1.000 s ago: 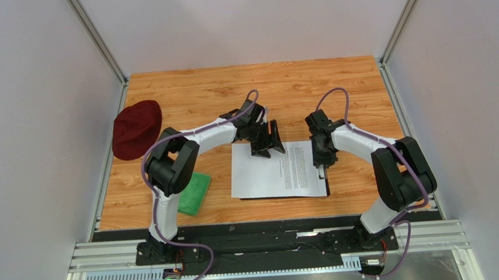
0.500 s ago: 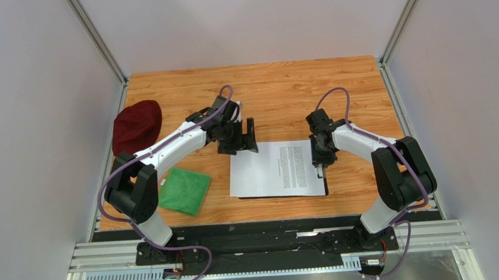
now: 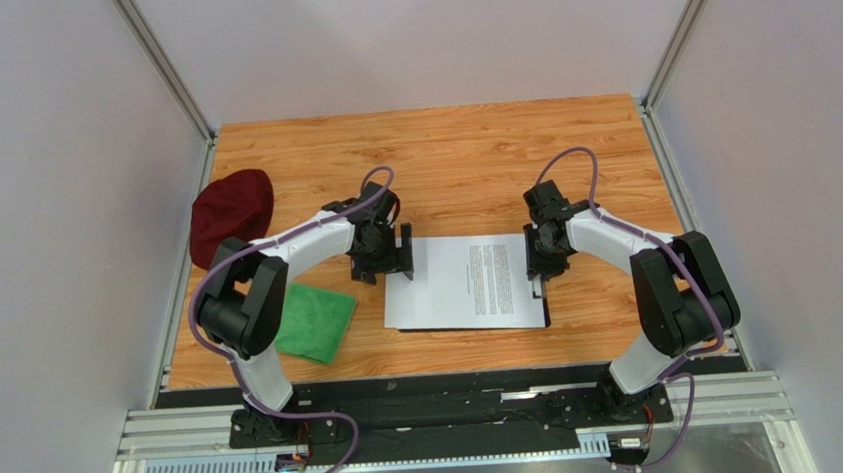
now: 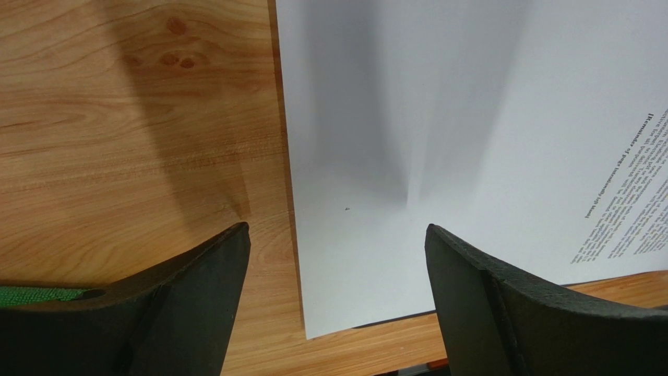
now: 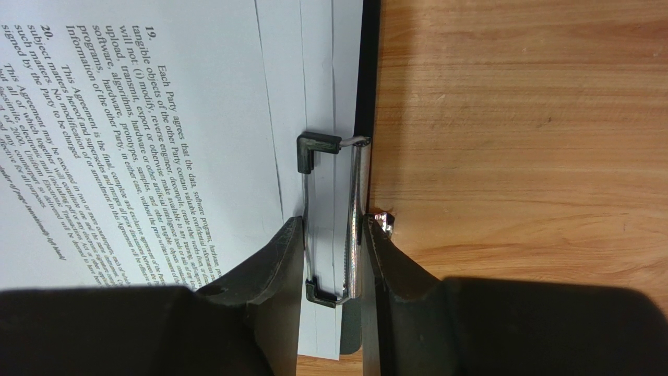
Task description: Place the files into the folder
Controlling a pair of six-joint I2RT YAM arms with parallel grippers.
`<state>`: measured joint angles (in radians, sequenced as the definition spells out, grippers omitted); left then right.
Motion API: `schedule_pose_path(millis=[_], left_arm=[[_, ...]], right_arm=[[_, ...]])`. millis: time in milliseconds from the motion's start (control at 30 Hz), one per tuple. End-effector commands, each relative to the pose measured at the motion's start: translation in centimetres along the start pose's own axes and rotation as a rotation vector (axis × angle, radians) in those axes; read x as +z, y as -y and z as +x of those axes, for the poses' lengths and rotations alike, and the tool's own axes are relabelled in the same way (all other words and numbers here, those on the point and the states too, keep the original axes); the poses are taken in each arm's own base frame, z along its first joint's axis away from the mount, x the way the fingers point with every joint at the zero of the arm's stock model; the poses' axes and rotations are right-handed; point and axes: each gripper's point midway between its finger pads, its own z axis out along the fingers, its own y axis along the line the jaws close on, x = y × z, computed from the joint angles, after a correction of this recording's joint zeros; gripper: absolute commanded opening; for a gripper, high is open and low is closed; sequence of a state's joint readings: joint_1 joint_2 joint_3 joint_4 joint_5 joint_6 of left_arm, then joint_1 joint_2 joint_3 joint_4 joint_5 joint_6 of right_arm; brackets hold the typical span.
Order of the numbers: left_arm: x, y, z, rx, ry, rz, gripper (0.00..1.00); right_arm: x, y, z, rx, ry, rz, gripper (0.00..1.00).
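**Sheets stacked on the folder, clip pinched from the right**

The files [image 3: 453, 285] lie flat as a white stack on the near half of the counter [image 3: 464, 149], on top of the folder [image 5: 369, 70]. The folder shows only as a thin black margin along the stack's right and near edges. The sheets are slightly fanned, so their right edges step past each other. Bare wood runs from the stack's far edge to the back of the counter, and from the folder's right edge toward the side rail.

On the left the space is tighter. A green cloth [image 3: 318, 321] lies near the stack's left edge, and a dark red hat [image 3: 230, 215] sits at the counter's left rim.

The top sheet carries small black print in numbered clauses. One legible line begins "19. Each Party agrees that the data", followed by "20." and a line starting "This Agreement".

The left arm is folded at the elbow, its forearm reaching rightward. The left end effector [image 4: 335, 231] points down with its jaws spread wide, straddling the stack's left edge toward the back corner and holding nothing.

The right arm bends back at its elbow and reaches inward to the folder's right edge. The right end effector [image 5: 331, 223] is closed narrowly on the metal clip [image 5: 354, 204], one finger on each side
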<state>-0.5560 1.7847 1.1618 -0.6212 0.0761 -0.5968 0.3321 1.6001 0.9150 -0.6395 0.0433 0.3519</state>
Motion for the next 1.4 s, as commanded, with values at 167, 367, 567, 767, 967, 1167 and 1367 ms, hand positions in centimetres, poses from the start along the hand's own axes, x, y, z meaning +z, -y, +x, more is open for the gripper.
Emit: schedule_pose_path(millis=[167,367,567,767,967,1167,1367], left_arm=[[3.3,-0.2,0.9,-0.051,-0.027,0.005,0.76],[4.0,-1.0,1.1,-0.057,-0.027,-0.032,0.75],[3.9,-1.9,0.5,-0.029,-0.012,-0.080,0.75],[4.3,-2.3,0.3,0.002,-0.039,-0.110,0.73],[4.1,-2.3,-0.5,0.013,-0.039,-0.108,0.73],[4.4,-1.7,-0.3,0.002,-0.060,-0.073,0.73],[4.5,0.4,0.5,0.006,-0.081,0.003,0.76]], right_arm=[[1.5,-2.3,0.1,0.027,0.001,-0.168,0.00],[1.1,-3.3,-0.6,0.056,0.055,-0.311,0.00],[-0.3,-3.1,-1.1,0.107,0.119,-0.446,0.00],[-0.5,-3.2,-1.0,0.112,0.119,-0.500,0.00],[-0.8,-3.3,-1.0,0.106,0.134,-0.512,0.00],[-0.5,-3.1,-1.1,0.115,0.131,-0.496,0.00],[-0.2,-2.3,-1.2,0.132,0.112,-0.416,0.00]])
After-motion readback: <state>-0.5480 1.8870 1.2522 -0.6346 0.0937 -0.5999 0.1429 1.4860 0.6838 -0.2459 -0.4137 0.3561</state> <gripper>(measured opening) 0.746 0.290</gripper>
